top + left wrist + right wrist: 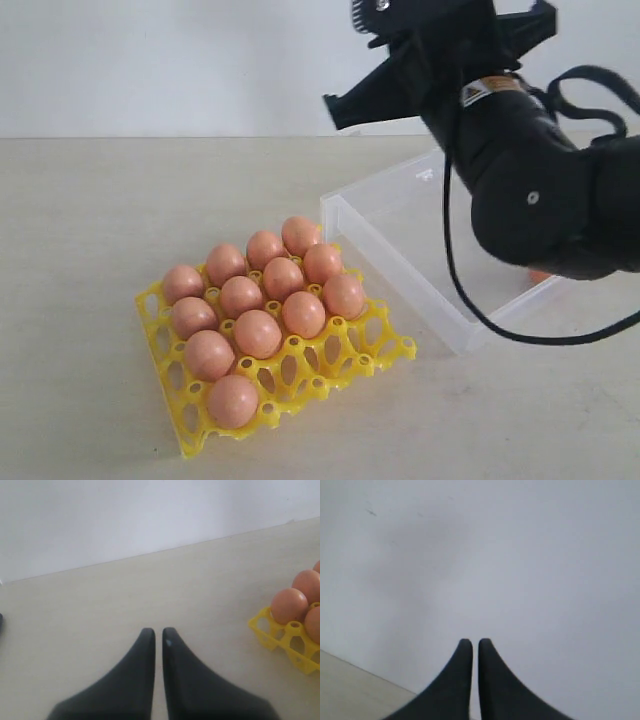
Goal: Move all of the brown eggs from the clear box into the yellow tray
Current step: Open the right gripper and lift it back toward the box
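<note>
Hovering above the box [395, 262], my right gripper [471, 642] pressed together and empty, I spot one egg [540, 275] low beneath my arm, nearest this hand.

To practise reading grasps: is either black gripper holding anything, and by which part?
Nothing is held: the black left gripper and the black right gripper are both shut, with nothing between their fingers.
</note>
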{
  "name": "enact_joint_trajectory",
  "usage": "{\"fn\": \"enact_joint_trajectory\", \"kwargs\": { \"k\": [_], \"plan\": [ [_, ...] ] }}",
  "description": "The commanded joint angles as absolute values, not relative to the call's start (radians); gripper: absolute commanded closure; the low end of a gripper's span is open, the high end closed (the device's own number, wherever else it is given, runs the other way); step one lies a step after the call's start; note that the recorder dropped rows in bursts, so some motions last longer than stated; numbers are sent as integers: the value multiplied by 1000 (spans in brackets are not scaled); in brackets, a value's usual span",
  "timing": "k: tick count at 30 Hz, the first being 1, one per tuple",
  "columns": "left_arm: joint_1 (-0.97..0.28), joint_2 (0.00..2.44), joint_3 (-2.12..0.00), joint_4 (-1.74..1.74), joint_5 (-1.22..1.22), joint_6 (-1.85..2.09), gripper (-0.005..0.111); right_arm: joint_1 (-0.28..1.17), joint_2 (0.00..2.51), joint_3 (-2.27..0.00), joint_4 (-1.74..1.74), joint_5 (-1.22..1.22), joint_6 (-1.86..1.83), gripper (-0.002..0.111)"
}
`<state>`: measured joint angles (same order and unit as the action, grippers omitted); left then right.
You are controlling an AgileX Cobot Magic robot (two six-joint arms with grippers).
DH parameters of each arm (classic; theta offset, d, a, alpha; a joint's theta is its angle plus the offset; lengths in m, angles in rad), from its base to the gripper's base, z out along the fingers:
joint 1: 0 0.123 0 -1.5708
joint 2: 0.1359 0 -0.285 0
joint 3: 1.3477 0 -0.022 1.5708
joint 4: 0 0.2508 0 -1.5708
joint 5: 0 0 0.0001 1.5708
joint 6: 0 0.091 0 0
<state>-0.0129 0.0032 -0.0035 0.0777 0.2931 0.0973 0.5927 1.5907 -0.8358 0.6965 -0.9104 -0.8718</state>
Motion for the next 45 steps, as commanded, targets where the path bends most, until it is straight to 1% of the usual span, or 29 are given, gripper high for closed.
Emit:
{"fn": "enact_joint_trajectory", "kwargs": {
  "k": [1, 4, 6, 7, 9, 12, 14, 16, 17, 18, 19, 20, 21, 22, 25, 26, 28, 30, 31, 33, 35, 37, 39, 41, 45],
  "plan": [
    [-21, 0, 0, 76, 293, 94, 103, 540, 1499, -840, 1162, -889, -1342, 108],
    [-21, 0, 0, 76, 293, 94, 103, 418, 1455, -840, 1498, -658, -1631, 108],
    [-21, 0, 0, 76, 293, 94, 103, 299, 1448, -840, 1744, -471, -1861, 108],
    [-21, 0, 0, 76, 293, 94, 103, 250, 1448, -830, 1744, -417, -1883, 108],
    [-21, 0, 0, 76, 293, 94, 103, 190, 1448, -819, 1744, -407, -1894, 108],
    [-21, 0, 0, 76, 293, 94, 103, 152, 1448, -827, 1744, -455, -1976, 108],
    [-21, 0, 0, 76, 293, 94, 103, 115, 1450, -842, 1744, -423, -1892, 108],
    [-21, 0, 0, 76, 293, 94, 103, 22, 1478, -884, 1744, -313, -1701, 108],
    [-21, 0, 0, 76, 293, 94, 103, -60, 1514, -929, 1744, -193, -1504, 108],
    [-21, 0, 0, 76, 293, 94, 103, -110, 1532, -953, 1744, -92, -1368, 108],
    [-21, 0, 0, 76, 293, 94, 103, -202, 1569, -998, 1744, 120, -1107, 108],
    [-21, 0, 0, 76, 293, 94, 103, -261, 1602, -1038, 1744, 263, -901, 108],
    [-21, 0, 0, 76, 293, 94, 103, -293, 1626, -1068, 1744, 345, -825, 108],
    [-21, 0, 0, 76, 293, 94, 103, -339, 1663, -1118, 1744, 464, -829, 108],
    [-21, 0, 0, 76, 293, 94, 103, -395, 1715, -1189, 1744, 630, -1117, 108],
    [-21, 0, 0, 76, 293, 94, 103, -410, 1717, -1191, 1744, 693, -1162, 108],
    [-21, 0, 0, 76, 293, 94, 103, -412, 1719, -1202, 1698, 779, -1249, 108],
    [-21, 0, 0, 76, 293, 94, 103, -393, 1719, -1228, 1573, 740, -1250, 108],
    [-21, 0, 0, 76, 293, 94, 103, -377, 1719, -1247, 1458, 691, -1195, 108],
    [-21, 0, 0, 76, 293, 94, 103, -334, 1719, -1287, 1147, 576, -984, 109],
    [-21, 0, 0, 76, 293, 94, 103, -275, 1731, -1341, 699, 517, -658, 109],
    [-21, 0, 0, 76, 293, 94, 103, -217, 1752, -1401, 268, 556, -300, 109],
    [-21, 0, 0, 76, 293, 94, 103, -162, 1788, -1476, -37, 669, -73, 109],
    [-21, 0, 0, 76, 293, 94, 103, -130, 1827, -1551, -122, 782, -22, 109],
    [-21, 0, 0, 76, 293, 94, 103, -107, 1904, -1646, -69, 943, -60, 109]
  ]
}}
